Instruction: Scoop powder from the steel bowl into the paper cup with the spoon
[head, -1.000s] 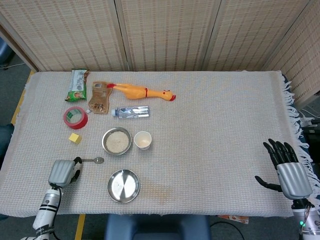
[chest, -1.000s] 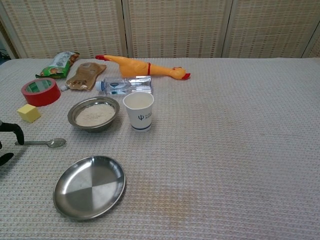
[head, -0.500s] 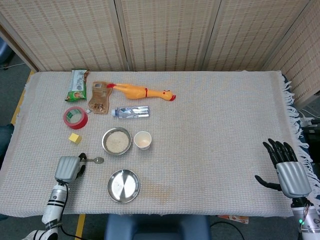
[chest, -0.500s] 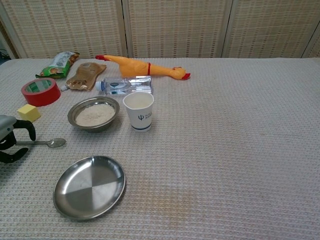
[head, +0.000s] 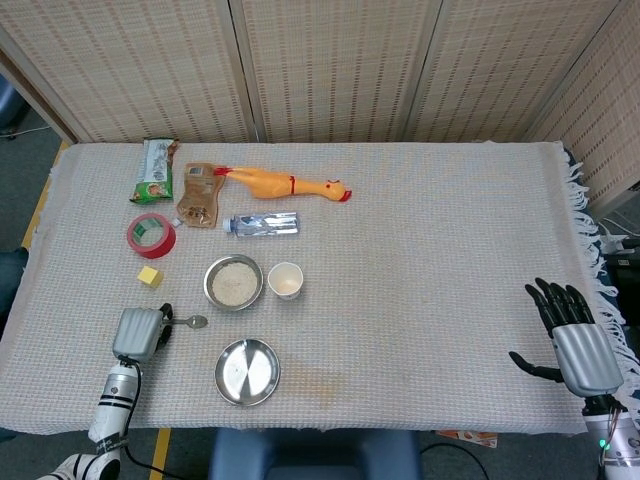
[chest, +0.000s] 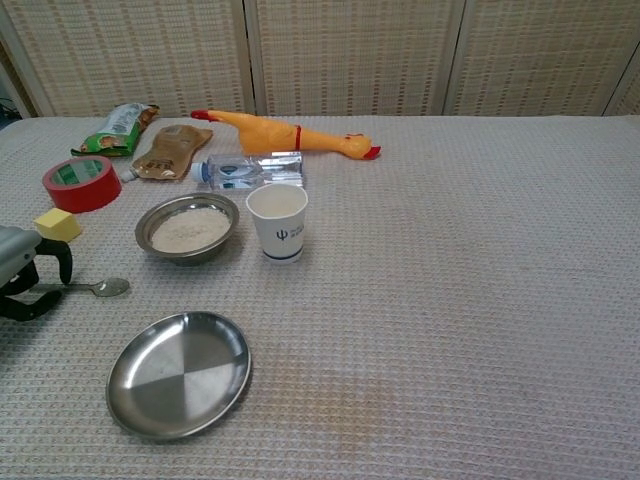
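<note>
From the head view, the left hand (head: 137, 333) is curling over the spoon (head: 190, 322) handle beside the bowl (head: 233, 282); whether it is clamped is unclear. The right hand (head: 578, 343) is idling, fingers apart. From the chest view, the pickup looks underway; next, lifting toward the white powder (chest: 190, 229), cup (chest: 277, 222) adjacent.

Cloth-covered table (head: 420, 260), steel bowl (head: 233, 283), paper cup (head: 286, 280), spoon (head: 187, 322), plate (head: 247, 371), tape roll (head: 151, 235), rubber chicken (head: 280, 184)
</note>
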